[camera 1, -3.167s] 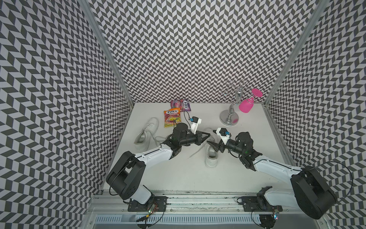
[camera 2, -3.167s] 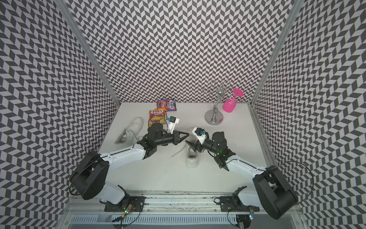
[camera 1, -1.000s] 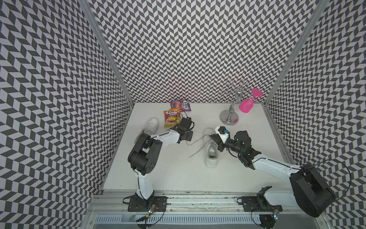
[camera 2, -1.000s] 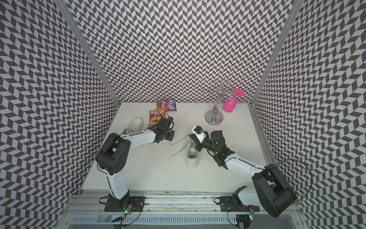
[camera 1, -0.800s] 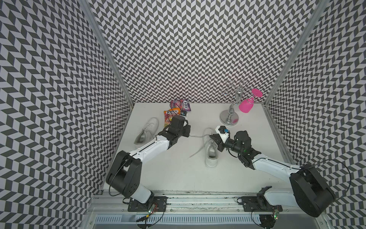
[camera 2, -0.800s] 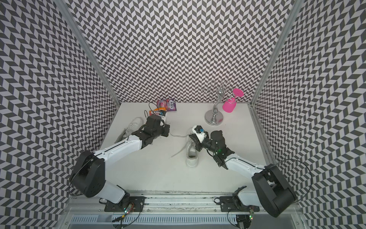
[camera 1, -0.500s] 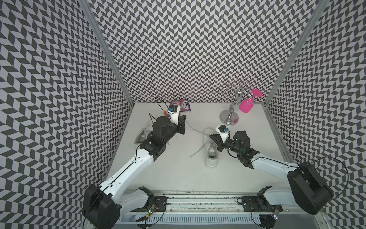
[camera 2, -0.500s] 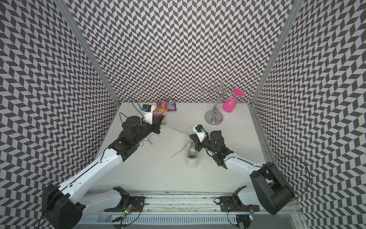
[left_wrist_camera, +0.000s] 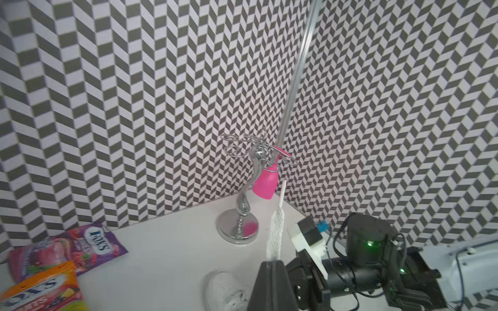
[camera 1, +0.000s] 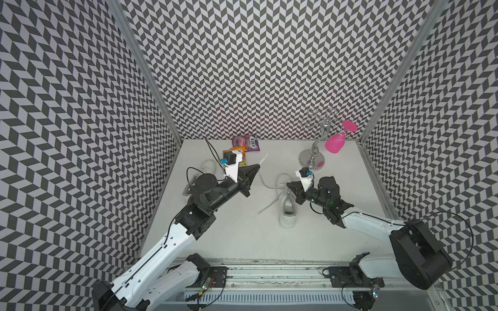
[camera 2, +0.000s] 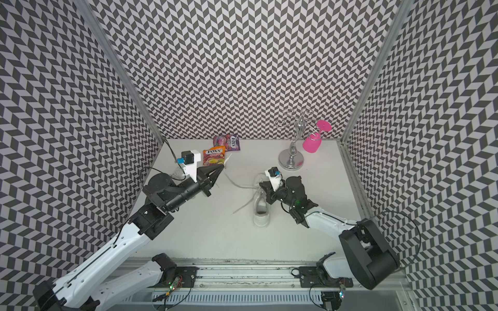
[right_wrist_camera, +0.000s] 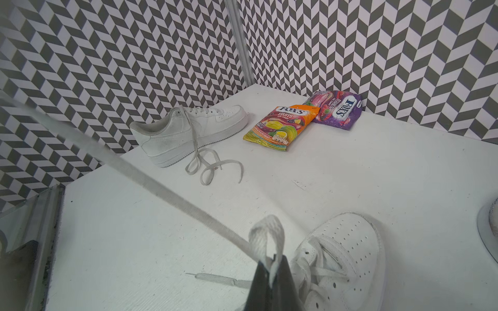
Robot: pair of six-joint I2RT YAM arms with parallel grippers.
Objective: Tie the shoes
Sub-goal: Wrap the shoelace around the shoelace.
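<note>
Between both end effectors, slack lace [camera 1: 265,185]

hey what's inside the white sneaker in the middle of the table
In both top views the middle sneaker shows only its empty, shaded opening at the heel. Farther toward the toe, the tongue and laces cover the inside, so that part cannot be seen.

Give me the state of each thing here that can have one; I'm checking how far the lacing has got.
left gripper: shut on a lace end, raised.
right gripper: shut on a lace loop.
centre shoe: upright, laces not yet tied.
far shoe: upright by the wall, laces loose on the table.
pink glass: hanging upside down on the rack.
candy bags: lying flat.
</note>
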